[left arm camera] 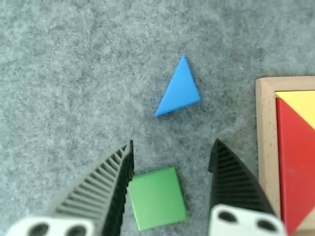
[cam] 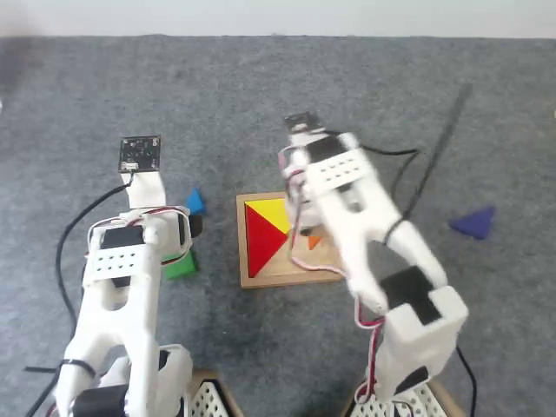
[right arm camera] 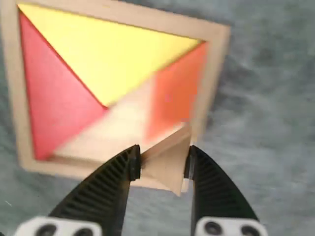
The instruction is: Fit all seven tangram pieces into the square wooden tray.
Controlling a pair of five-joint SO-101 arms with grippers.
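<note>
Overhead; wrist views near tray (cam: 252, 280)

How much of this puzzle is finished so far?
Three pieces lie in the square wooden tray: a red triangle, a yellow triangle and an orange piece. The right gripper holds a pale wooden triangle at the tray's edge. Left to place: the green square, under the open left gripper, a light blue triangle and a dark blue triangle.

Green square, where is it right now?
The green square lies on the grey carpet, seen between the fingers of the open left gripper, close to the blue triangle. In the high view it sits left of the wooden tray.
</note>
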